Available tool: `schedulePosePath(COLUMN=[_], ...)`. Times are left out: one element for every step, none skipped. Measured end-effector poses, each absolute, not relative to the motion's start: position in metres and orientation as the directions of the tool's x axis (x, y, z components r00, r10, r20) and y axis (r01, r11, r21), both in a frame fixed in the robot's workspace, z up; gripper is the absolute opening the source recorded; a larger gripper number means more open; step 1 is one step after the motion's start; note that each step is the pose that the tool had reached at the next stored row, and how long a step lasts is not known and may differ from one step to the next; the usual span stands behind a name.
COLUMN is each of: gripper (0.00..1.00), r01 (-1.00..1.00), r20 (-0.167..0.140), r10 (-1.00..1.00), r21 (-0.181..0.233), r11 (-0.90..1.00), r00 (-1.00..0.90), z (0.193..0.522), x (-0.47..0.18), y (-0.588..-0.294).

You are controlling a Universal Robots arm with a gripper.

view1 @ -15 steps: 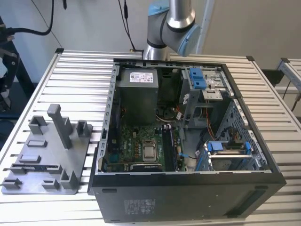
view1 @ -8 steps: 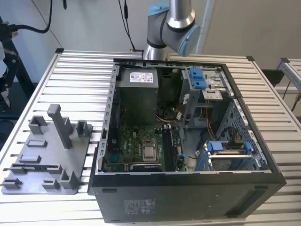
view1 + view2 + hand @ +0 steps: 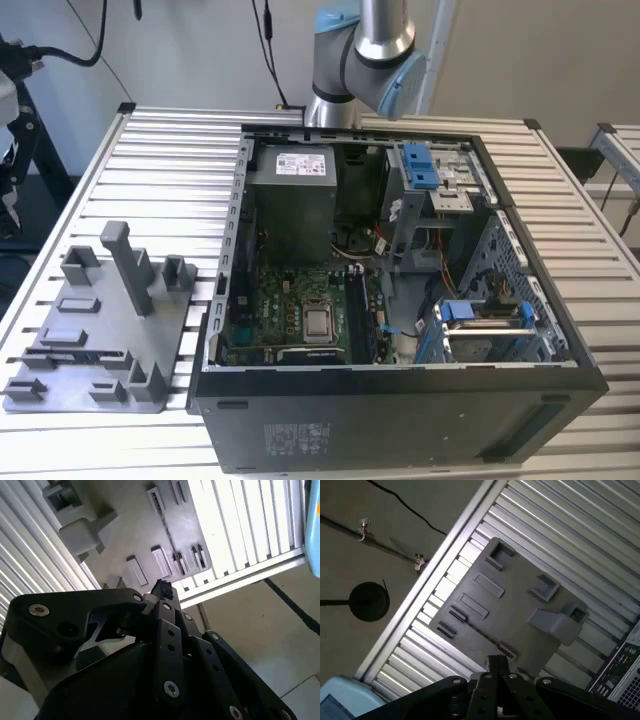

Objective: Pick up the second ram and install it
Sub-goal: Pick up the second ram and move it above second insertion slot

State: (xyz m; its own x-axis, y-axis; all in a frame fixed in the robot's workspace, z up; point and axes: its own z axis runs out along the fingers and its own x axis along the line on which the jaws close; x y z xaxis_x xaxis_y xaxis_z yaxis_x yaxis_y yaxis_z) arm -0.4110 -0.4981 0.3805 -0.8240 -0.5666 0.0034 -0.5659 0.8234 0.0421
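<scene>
A grey plastic fixture plate (image 3: 95, 320) with raised blocks lies on the slatted table, at the exterior view's left of the open computer case (image 3: 400, 280). A slim dark strip (image 3: 85, 352) runs along the plate's near part; it looks like the second ram standing edge-on, and it appears as a thin dark line (image 3: 485, 634) in the first wrist view. In both wrist views my gripper (image 3: 162, 587) (image 3: 497, 661) hangs well above this plate, its fingers together with nothing visible between them. The fixture plate (image 3: 145, 535) lies far below it.
Inside the case the motherboard (image 3: 300, 310) shows long black slots (image 3: 358, 315), a grey power supply (image 3: 292, 195) and blue drive brackets (image 3: 420, 165). The arm (image 3: 365, 50) rises behind the case. The table's edge (image 3: 420, 587) and the floor lie beyond the fixture.
</scene>
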Motion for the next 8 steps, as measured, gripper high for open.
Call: schedulePosePath(gripper=[0.11, 0.11, 0.11, 0.11, 0.11, 0.11, 0.11, 0.11], r01=[-0.575, -0.583, -0.592, -0.600, -0.609, -0.616, -0.624, -0.632], r20=[0.003, 0.004, 0.004, 0.004, 0.004, 0.004, 0.004, 0.005], r10=[-0.575, -0.584, -0.592, -0.600, -0.609, -0.617, -0.625, -0.632], r21=[0.042, 0.042, 0.042, 0.041, 0.041, 0.041, 0.041, 0.041], r11=[0.817, 0.811, 0.805, 0.799, 0.792, 0.786, 0.780, 0.774], r00=[-0.818, -0.812, -0.806, -0.800, -0.793, -0.787, -0.781, -0.775], z=[0.3805, 0.3805, 0.3805, 0.3805, 0.3805, 0.3805, 0.3805, 0.3805], x=[-0.4110, -0.4110, -0.4111, -0.4111, -0.4112, -0.4112, -0.4112, -0.4113], y=[-0.4981, -0.4981, -0.4981, -0.4981, -0.4981, -0.4981, -0.4981, -0.4981])
